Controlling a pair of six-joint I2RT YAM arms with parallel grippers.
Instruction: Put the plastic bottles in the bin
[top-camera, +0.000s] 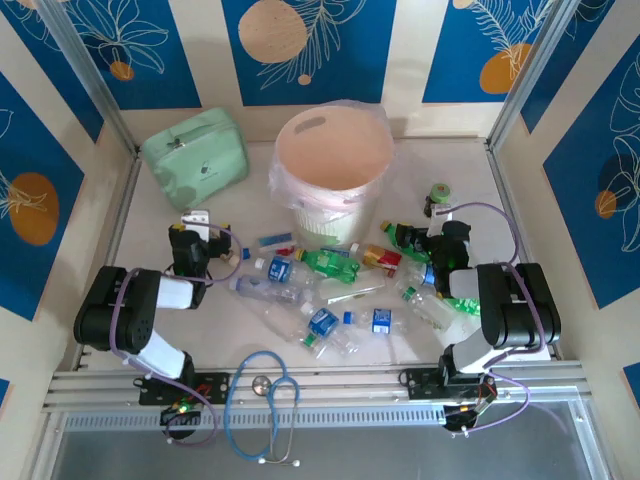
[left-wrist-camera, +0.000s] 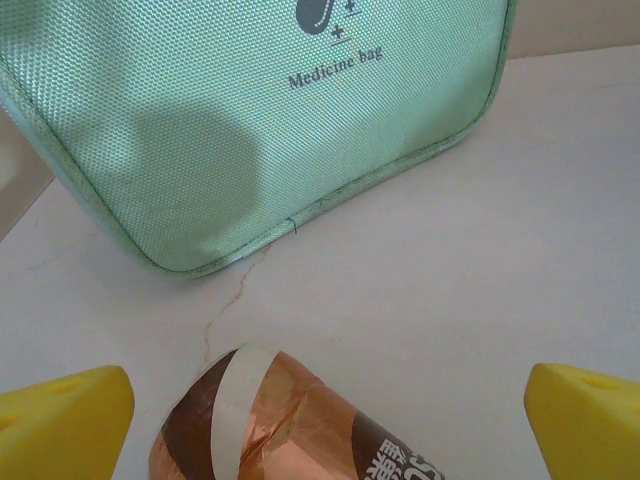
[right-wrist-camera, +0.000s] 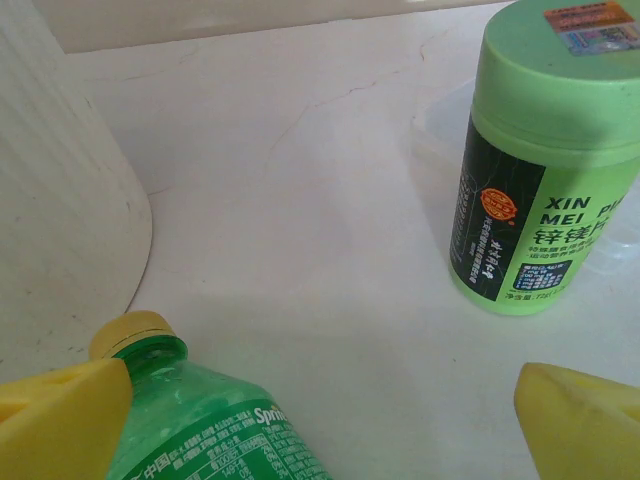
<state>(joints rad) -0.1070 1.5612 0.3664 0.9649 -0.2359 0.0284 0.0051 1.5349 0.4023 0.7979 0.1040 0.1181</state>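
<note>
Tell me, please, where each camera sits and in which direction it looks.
Top external: high behind the bases, looking down on bin, plastic bottles, left arm, right arm.
Left wrist: low, facing the medicine bag; open left hand, yellow fingers in the bottom corners.
Right wrist: low, facing the green-capped container; open right hand over a green bottle.
Shared: top external and left wrist both show the medicine bag.
</note>
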